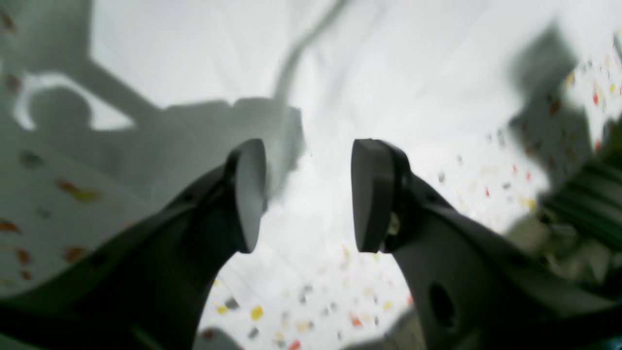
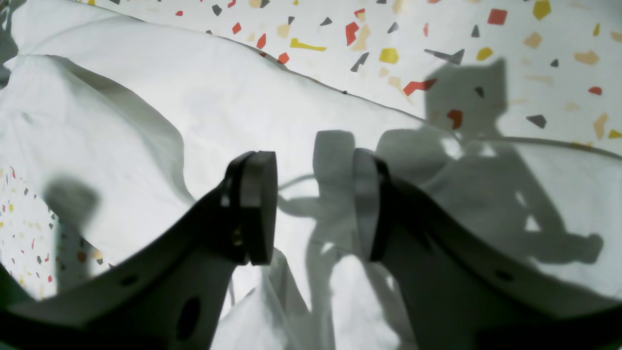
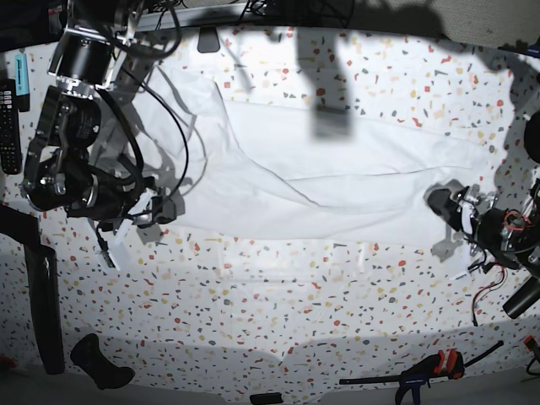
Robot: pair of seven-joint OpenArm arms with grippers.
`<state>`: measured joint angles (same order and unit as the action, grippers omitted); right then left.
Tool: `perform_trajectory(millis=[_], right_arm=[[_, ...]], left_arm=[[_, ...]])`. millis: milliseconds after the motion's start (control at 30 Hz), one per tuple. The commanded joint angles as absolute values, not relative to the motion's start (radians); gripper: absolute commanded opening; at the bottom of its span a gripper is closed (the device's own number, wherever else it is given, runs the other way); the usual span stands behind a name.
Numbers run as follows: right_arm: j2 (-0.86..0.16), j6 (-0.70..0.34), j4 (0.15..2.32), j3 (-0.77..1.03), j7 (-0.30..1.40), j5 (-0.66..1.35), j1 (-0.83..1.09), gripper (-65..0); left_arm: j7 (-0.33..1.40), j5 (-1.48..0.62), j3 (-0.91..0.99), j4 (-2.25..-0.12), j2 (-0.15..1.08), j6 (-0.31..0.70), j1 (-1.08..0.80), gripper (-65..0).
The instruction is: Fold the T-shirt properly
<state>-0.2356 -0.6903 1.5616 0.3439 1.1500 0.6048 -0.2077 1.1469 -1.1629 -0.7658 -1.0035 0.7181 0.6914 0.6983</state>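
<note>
The right end effector (image 3: 164, 209) hangs with pads apart and nothing between them. The T-shirt (image 3: 337, 190) spreads ahead of it and beneath it, lying lengthwise on the tabletop (image 3: 278, 312). The left end effector (image 3: 440, 201), also parted and empty, sits at the cloth's far end. Judging by this, a fold awaits: each must pinch an edge (lower first).

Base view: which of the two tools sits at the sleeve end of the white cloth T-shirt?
The right tool, on this view's left beside the T-shirt's spread sleeve; the left tool sits at the narrow opposite end.
</note>
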Motion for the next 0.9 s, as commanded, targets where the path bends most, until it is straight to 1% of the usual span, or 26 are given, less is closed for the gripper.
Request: perform_trajectory(millis=[0, 67, 200, 300, 400, 667, 867], right_arm=[[-0.246, -0.698, 1.578, 0.347, 1.132, 0.621, -0.230, -39.3], [-0.246, -0.698, 1.578, 0.347, 1.132, 0.621, -0.230, -39.3], [-0.246, -0.698, 1.578, 0.347, 1.132, 0.621, -0.229, -39.3], [-0.247, -0.698, 1.578, 0.347, 1.132, 0.621, -0.230, -39.3], [-0.247, -0.698, 1.578, 0.347, 1.132, 0.621, -0.230, -39.3], [-0.247, -0.698, 1.578, 0.347, 1.132, 0.620, -0.230, -39.3], [-0.247, -0.698, 1.578, 0.347, 1.132, 0.621, -0.230, -39.3]], left_arm=[[1.108, -1.160, -0.756, -1.015, 0.726, 0.698, 0.729, -37.5], [1.077, -1.109, -0.756, -1.015, 0.708, 0.698, 0.728, -37.5], [1.111, -0.987, -0.756, -1.015, 0.650, 0.698, 0.714, -37.5], [1.145, -0.942, -0.756, -1.015, 0.611, 0.698, 0.697, -37.5], [1.170, -0.948, -0.756, -1.015, 0.593, 0.698, 0.683, -37.5], [1.223, -1.007, -0.756, -1.015, 0.607, 0.698, 0.682, -37.5], [1.296, -1.148, -0.756, -1.015, 0.627, 0.698, 0.681, -37.6]])
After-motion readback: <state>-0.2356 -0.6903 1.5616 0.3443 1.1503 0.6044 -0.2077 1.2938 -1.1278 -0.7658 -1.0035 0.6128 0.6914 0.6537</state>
